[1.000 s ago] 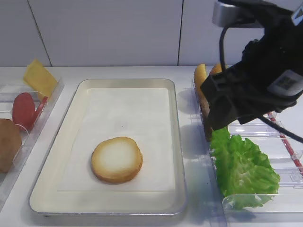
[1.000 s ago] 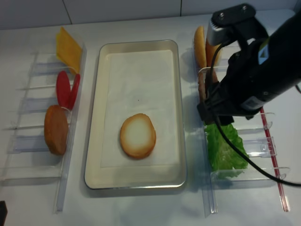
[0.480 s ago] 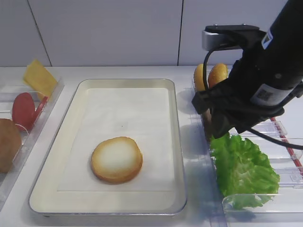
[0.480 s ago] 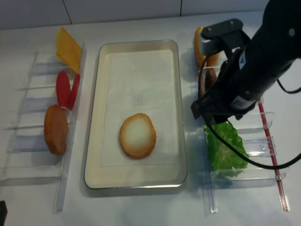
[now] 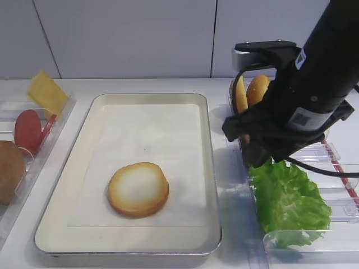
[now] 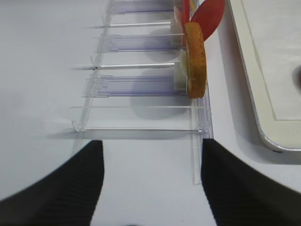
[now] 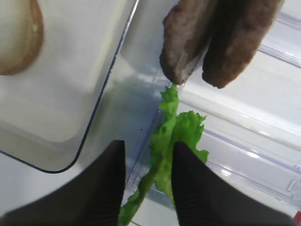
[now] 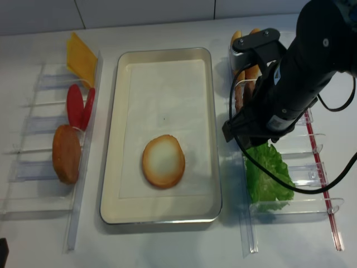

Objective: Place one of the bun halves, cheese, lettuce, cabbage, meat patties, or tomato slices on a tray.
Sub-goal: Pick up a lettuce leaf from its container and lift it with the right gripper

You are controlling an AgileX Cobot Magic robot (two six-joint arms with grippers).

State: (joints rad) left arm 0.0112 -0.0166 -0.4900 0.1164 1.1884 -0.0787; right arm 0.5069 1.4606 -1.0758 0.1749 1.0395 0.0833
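Straddling the top edge of the lettuce (image 7: 175,136), the right tool (image 7: 146,188) has its two dark fingers one on each side of the leaf with gaps showing, so it is not clenched on it; whether the pads touch the leaf cannot be told. Just beyond the fingertips two patties (image 7: 221,37) stand on edge in the clear rack (image 8: 312,167), and past them the buns (image 5: 249,92). Left of that tool lies the tray (image 5: 73,168) on the table (image 8: 167,245), a bun half (image 5: 138,189) cut face up on its paper. The left tool (image 6: 146,174) hangs released above the table, near a second rack (image 6: 141,84) holding a bun (image 6: 195,59), tomato (image 8: 79,106) and cheese (image 8: 81,57).
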